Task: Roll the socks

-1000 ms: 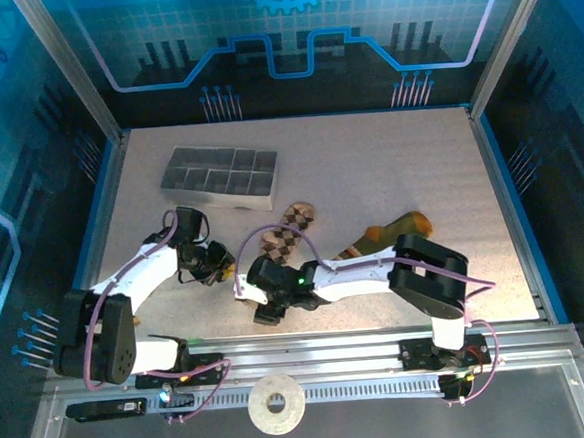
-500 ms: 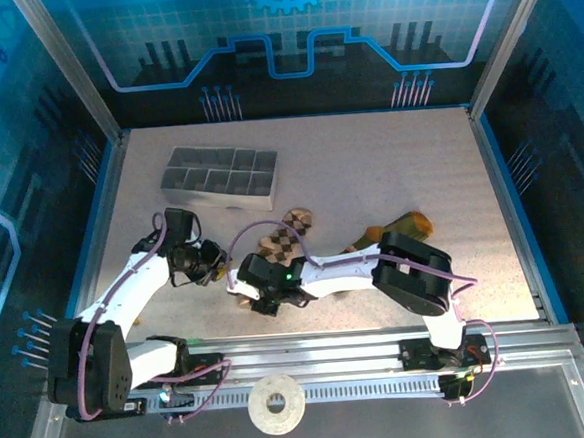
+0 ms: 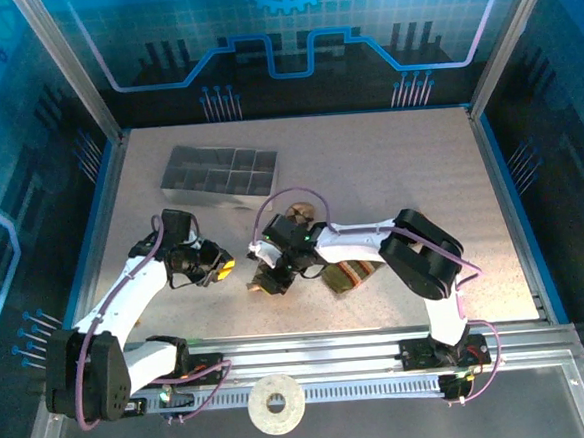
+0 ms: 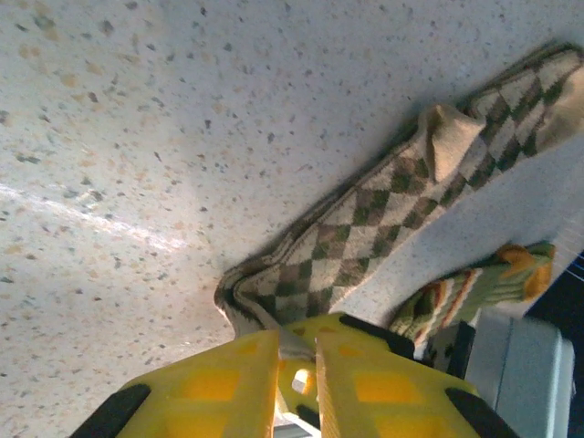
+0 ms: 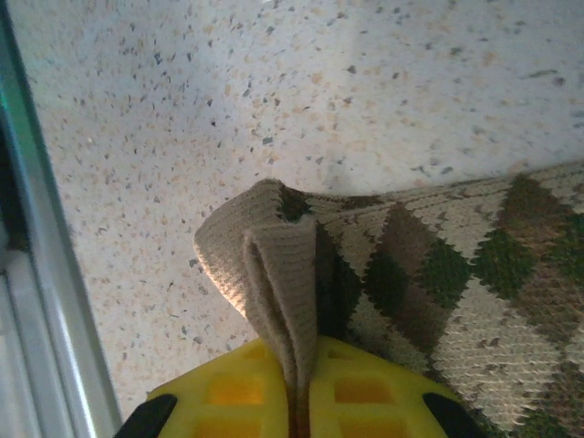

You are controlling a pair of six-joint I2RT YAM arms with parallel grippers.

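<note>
Near the front of the table (image 3: 388,162), the right gripper (image 5: 297,370) had its yellow fingers clamped hard on the beige cuff of the checkered sock (image 5: 429,274), with the fabric folded over and pinched between them. The rest of that sock trailed flat across the speckled surface. Over on the left, the left gripper (image 4: 297,339) sat near the sock's end, fingers drawn almost together, just a thin slit showing. The olive striped sock (image 4: 474,287) lay beside the checkered one, and the grey tray (image 3: 221,172) sat well behind.
</note>
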